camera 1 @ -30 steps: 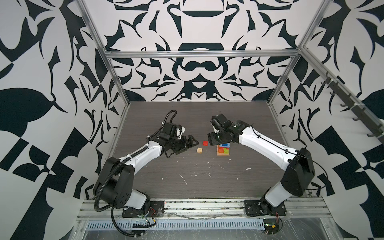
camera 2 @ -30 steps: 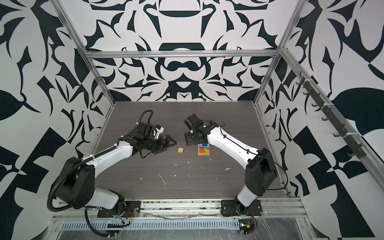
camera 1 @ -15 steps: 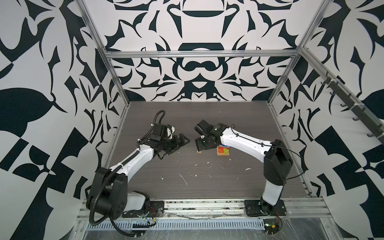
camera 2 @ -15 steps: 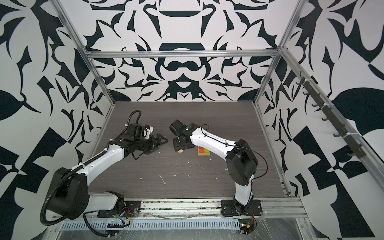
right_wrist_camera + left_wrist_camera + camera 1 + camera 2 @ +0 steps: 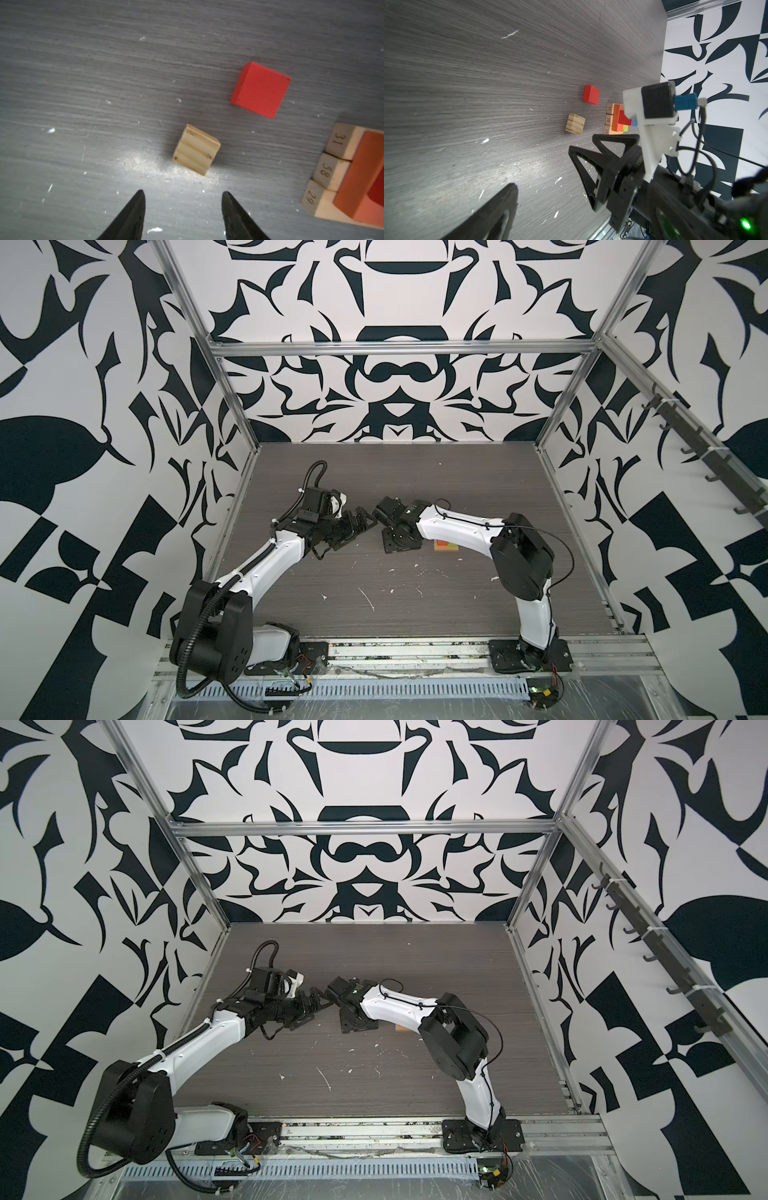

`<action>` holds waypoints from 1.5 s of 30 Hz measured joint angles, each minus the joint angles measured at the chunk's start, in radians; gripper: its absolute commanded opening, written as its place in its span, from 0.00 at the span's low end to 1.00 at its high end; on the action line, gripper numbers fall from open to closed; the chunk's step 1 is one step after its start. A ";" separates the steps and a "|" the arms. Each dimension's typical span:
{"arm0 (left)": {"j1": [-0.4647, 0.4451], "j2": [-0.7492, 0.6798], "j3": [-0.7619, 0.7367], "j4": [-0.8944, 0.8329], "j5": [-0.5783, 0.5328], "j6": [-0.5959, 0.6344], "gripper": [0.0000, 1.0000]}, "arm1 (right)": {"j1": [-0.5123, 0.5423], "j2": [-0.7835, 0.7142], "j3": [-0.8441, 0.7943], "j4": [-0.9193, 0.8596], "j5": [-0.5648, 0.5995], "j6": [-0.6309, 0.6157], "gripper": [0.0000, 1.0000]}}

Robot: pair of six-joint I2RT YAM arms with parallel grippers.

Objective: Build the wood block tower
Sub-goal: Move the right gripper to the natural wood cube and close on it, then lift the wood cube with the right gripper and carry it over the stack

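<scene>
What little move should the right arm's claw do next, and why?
Probably ease the right gripper forward and down so its open jaws straddle the tan cube. The cube lies loose on the table, ahead of the jaws and not between them, and nothing is held.

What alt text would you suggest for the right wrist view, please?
The open, empty right gripper hovers just short of a tan cube on the dark table. A red cube lies apart beyond it; the unfinished wood block tower, tan bars under orange, is partly in view.
</scene>
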 measured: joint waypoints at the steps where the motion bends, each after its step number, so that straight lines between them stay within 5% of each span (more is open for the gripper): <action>1: 0.000 0.000 0.000 -0.002 0.000 0.000 1.00 | 0.000 0.004 0.000 0.004 0.003 0.002 0.61; 19: 0.000 -0.016 -0.004 -0.011 0.002 0.000 1.00 | -0.026 0.072 0.032 0.045 0.023 0.043 0.56; 45: 0.001 -0.016 -0.009 0.000 0.008 -0.002 1.00 | -0.043 0.094 0.041 0.037 0.061 0.029 0.29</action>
